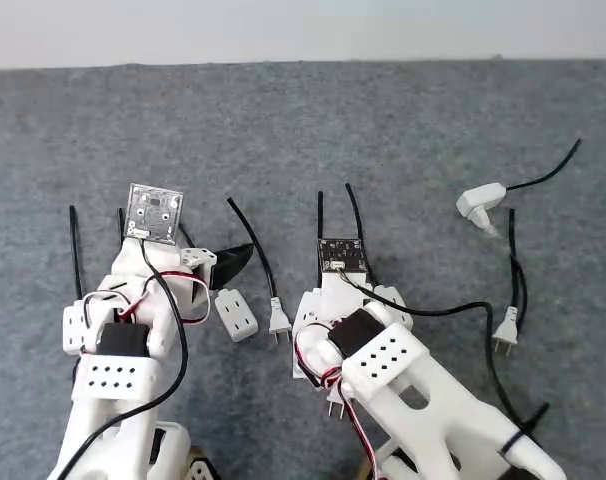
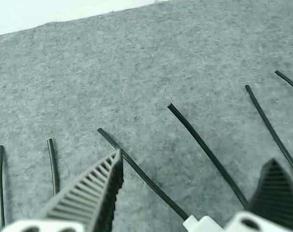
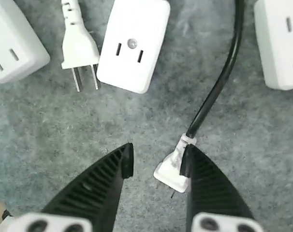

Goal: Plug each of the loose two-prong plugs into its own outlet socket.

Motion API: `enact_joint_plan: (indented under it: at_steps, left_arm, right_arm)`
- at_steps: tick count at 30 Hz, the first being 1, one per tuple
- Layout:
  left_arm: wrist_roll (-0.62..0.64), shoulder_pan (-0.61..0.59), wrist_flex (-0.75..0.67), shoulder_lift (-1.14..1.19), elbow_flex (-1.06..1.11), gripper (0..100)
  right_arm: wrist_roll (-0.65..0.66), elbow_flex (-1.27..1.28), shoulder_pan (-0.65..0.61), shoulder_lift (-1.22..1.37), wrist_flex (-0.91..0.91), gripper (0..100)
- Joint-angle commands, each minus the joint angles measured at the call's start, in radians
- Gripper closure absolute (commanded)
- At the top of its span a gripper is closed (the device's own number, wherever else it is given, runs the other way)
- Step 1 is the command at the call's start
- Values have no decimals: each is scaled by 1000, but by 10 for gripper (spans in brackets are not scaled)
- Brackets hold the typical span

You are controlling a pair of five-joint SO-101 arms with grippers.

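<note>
In the right wrist view my right gripper [image 3: 157, 150] is open and low over the grey felt. A small white two-prong plug [image 3: 172, 170] on a black cable lies between its fingers, against one finger [image 3: 207, 186]. Beyond it sits a white outlet socket [image 3: 133, 46], with a second loose plug [image 3: 80, 48] beside it, prongs towards the gripper. Two more sockets [image 3: 13, 41] [image 3: 282, 43] flank them. In the left wrist view my left gripper [image 2: 195, 159] is open over black cables, a white socket end [image 2: 200, 224] between its fingers. In the high view a socket [image 1: 236, 314] and a plug [image 1: 279, 320] lie between the arms.
A further plug [image 1: 504, 330] lies at the right of the mat, and a white socket with a plug [image 1: 480, 200] in it at the far right back. Another socket [image 1: 73, 328] sits left of the left arm. Black cable ends [image 2: 207, 152] stretch across the grey felt [image 1: 313, 130].
</note>
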Motion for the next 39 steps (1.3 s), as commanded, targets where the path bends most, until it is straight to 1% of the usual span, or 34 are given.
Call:
enact_joint_plan:
  at_steps: [1,8,12,16,18,22,24,26,32,39]
  left_arm:
    - [0,3,-28,2,-12,589]
    - [0,3,-28,2,-12,589]
    - [0,3,-28,2,-12,589]
    - [0,3,-28,2,-12,589]
    - [0,3,-28,2,-10,589]
    - [2,3,-54,2,4,589]
    - [2,3,-68,2,12,589]
    - [2,3,-68,2,13,589]
    - [2,5,-68,2,13,589]
    - [2,5,-69,2,13,589]
  right_arm:
    - [20,-5,16,5,-2,839]
    - [69,-5,33,5,33,839]
    - [77,-5,96,5,36,839]
    - [77,26,108,5,27,832]
    - [77,40,108,5,12,786]
    - [68,60,108,5,10,627]
    - [68,68,108,5,12,598]
    - [68,69,104,5,12,614]
    - [74,66,101,5,1,734]
    - [75,86,101,5,-36,735]
